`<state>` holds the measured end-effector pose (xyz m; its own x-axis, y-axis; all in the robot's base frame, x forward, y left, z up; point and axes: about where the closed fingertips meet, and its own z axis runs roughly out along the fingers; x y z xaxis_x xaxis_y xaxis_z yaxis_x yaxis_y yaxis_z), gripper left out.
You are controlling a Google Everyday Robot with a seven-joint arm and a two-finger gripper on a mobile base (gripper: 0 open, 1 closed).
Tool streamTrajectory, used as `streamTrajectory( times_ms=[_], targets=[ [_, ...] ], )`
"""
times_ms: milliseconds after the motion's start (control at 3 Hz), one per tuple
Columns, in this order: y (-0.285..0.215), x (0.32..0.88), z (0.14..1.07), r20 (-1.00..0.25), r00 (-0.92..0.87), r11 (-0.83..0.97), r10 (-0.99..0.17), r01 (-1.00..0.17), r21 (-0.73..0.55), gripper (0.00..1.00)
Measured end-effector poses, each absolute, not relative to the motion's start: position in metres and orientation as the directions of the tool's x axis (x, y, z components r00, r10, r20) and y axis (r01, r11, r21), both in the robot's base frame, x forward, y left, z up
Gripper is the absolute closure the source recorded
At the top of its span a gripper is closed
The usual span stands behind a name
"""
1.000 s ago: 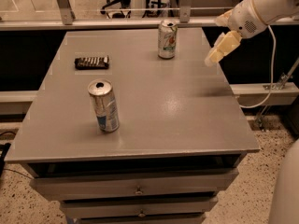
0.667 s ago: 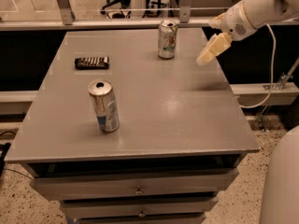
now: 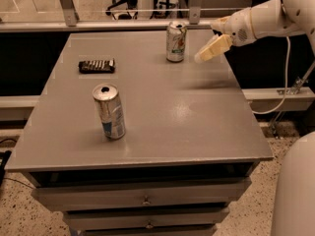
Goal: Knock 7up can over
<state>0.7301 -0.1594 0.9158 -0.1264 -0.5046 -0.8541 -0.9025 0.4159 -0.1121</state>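
The 7up can, white and green with a silver top, stands upright at the far middle of the grey table. My gripper hangs on the white arm coming in from the upper right. It is just right of the can, a small gap away, slightly above the table surface.
A slimmer silver can with a blue label stands upright at the front left. A dark flat snack pack lies at the far left. Drawers run below the table's front edge. A rail and dark gap lie behind the table.
My gripper has moved left and a little down, from the table's right edge toward the 7up can. Both cans stand as before.
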Motion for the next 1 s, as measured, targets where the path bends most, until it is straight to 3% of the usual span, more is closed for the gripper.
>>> streamTrajectory(
  times_ms=[1000],
  targets=[
    [-0.099, 0.755, 0.910, -0.918, -0.091, 0.337, -0.387, -0.940, -0.048, 0.00]
  ],
)
